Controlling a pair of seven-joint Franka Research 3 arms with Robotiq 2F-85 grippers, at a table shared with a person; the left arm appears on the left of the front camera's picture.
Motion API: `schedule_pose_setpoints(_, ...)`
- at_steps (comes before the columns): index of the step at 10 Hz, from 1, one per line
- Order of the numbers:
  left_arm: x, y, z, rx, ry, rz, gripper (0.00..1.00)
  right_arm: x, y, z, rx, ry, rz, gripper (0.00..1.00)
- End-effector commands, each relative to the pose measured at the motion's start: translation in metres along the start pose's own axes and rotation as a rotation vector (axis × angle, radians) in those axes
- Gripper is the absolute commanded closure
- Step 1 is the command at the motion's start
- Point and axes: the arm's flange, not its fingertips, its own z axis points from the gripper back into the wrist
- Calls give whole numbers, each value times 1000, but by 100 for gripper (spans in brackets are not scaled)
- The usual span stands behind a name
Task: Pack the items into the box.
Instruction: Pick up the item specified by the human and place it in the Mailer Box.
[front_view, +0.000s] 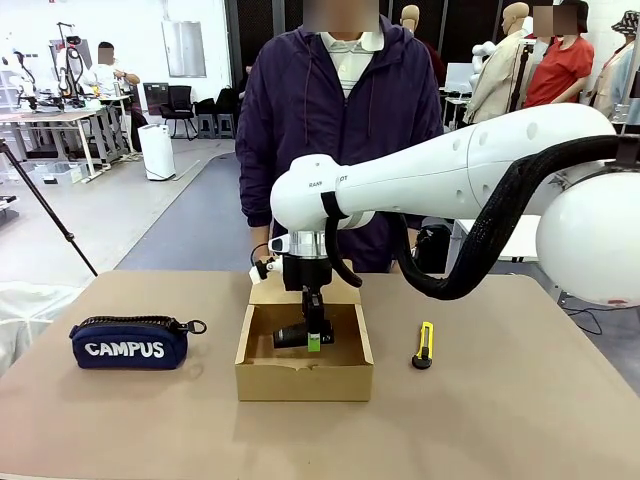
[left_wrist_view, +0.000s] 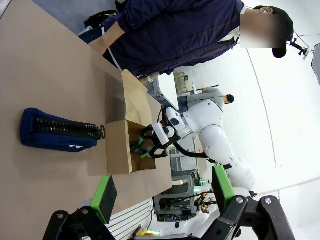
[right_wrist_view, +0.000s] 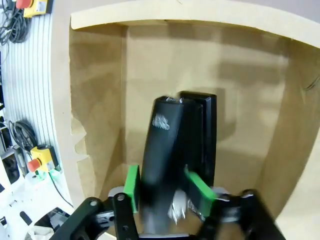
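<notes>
Reaches into the box with the right gripper, pads flanking the stapler-like tool on its floor, grip or release unclear; leaves the utility knife on the table rightward, lengthwise toward the person, nearest this arm.

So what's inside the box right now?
A black stapler-like tool is inside the box, between the green pads of the right hand. The floor beneath the tool is hidden.

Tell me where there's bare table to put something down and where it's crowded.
Bare table runs along the near edge, in front of the pouch, box and utility knife. More lies between pouch and box, and right of the knife. Crowded: inside the box, where the right hand straddles the black tool.
</notes>
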Motion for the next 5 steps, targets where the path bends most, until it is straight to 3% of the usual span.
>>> schedule_pose_setpoints(1, 0, -2, 2, 1, 12, -1, 0, 0, 5, 7, -1, -7, -40, 0)
schedule_pose_setpoints(5, 0, -2, 2, 1, 12, -1, 0, -2, 3, 7, 15, -29, -37, 0)
